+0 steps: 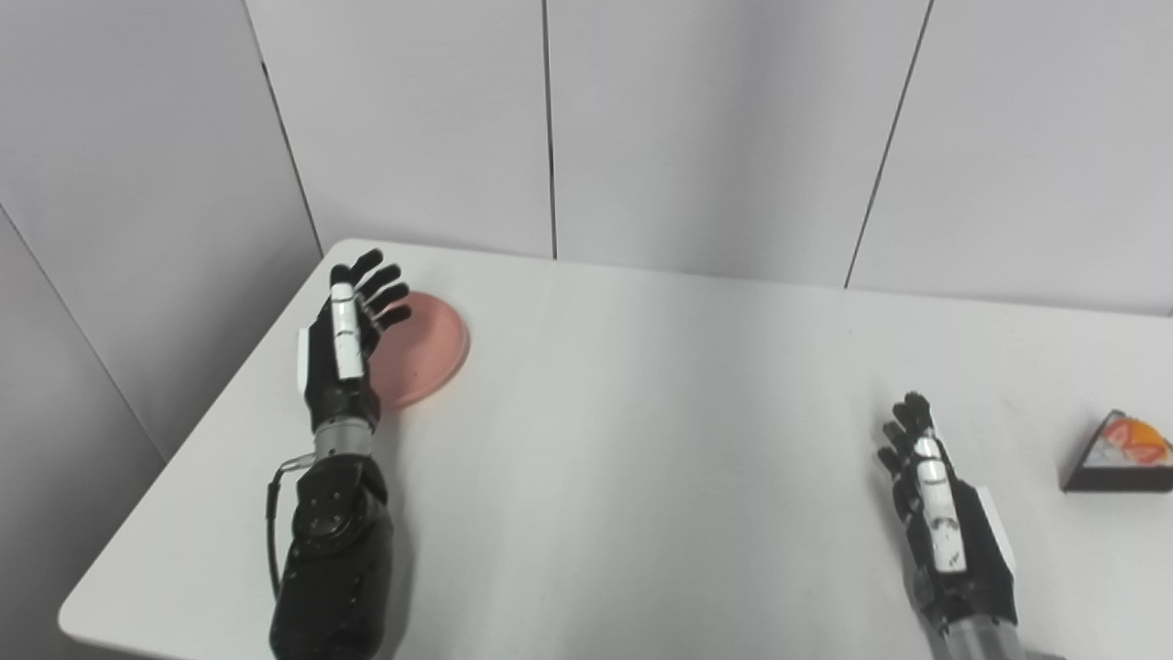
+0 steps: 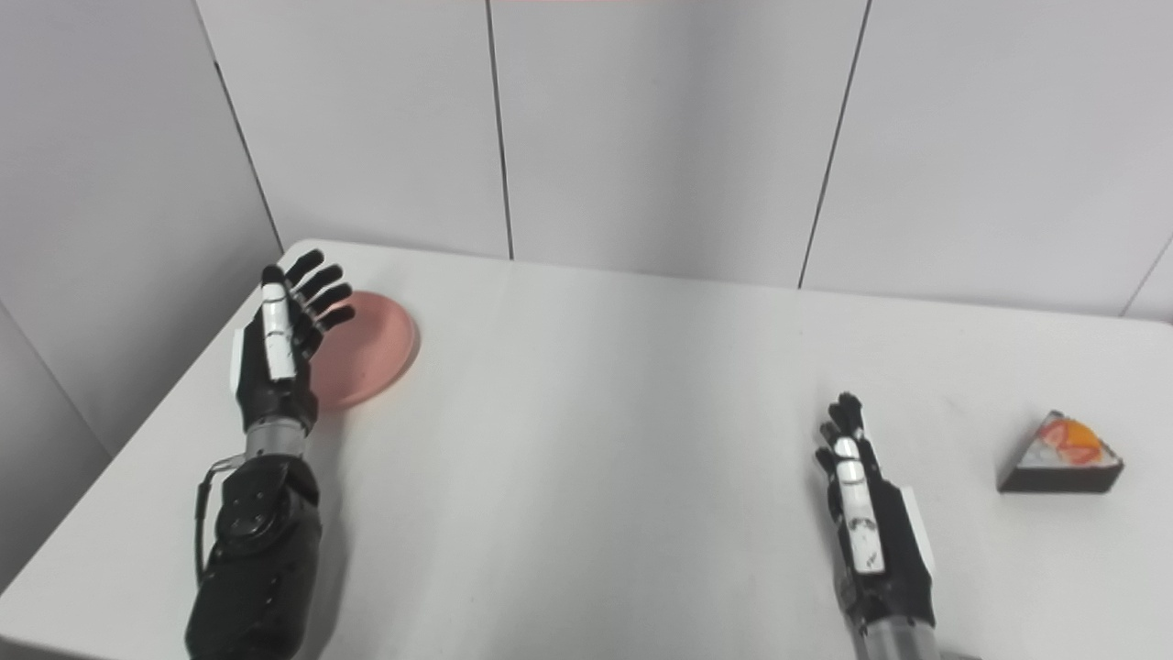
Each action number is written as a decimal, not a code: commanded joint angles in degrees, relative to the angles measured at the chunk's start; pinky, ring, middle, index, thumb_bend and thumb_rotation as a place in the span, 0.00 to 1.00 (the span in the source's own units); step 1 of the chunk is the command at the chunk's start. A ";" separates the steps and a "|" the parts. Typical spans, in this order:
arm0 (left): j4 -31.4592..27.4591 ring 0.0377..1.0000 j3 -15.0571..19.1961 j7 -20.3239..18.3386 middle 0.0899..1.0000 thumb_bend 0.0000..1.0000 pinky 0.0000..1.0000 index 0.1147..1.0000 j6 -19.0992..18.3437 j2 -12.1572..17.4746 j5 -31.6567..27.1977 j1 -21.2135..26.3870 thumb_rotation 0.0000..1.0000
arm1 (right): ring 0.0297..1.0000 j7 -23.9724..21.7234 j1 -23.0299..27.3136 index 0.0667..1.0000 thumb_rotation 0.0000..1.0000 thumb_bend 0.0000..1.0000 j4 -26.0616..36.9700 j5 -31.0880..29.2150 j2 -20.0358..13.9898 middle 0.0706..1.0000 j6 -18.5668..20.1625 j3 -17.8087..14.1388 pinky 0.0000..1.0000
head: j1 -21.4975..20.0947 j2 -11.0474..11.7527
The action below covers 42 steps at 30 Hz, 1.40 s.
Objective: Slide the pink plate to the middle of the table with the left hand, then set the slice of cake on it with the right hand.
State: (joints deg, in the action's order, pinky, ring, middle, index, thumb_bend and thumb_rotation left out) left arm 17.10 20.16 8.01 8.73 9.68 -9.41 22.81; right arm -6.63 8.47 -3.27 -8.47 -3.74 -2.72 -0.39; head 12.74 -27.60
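My left robot hand [image 1: 346, 353], fingers spread and empty, overlaps the round pink plate [image 1: 426, 353]. My right robot hand [image 2: 866, 513], fingers apart, rests left of the dark-based, fruit-topped cake wedge [image 2: 1061, 456], on the white bench [image 1: 641, 440].

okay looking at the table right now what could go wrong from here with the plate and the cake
1. The pink plate lies near the table's far left corner; a push by the open left hand in the wrong direction might send it over the edge.
2. The slice of cake sits near the right side, beyond the open right hand; a clumsy grasp could tip it or knock it further away.
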 commanded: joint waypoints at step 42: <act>16.95 0.81 0.41 5.91 0.79 0.81 0.82 0.78 11.22 11.87 3.20 6.32 1.00 | 1.00 -3.55 -2.43 1.00 1.00 0.30 -2.71 -4.29 -3.99 1.00 -1.80 -3.28 1.00 | 16.44 4.94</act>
State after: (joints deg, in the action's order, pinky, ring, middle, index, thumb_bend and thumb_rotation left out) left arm 34.97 20.83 13.77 19.36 20.31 -7.35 27.47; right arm -9.42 7.94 -3.83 -12.36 -6.93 -2.74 -2.83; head 29.26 -22.59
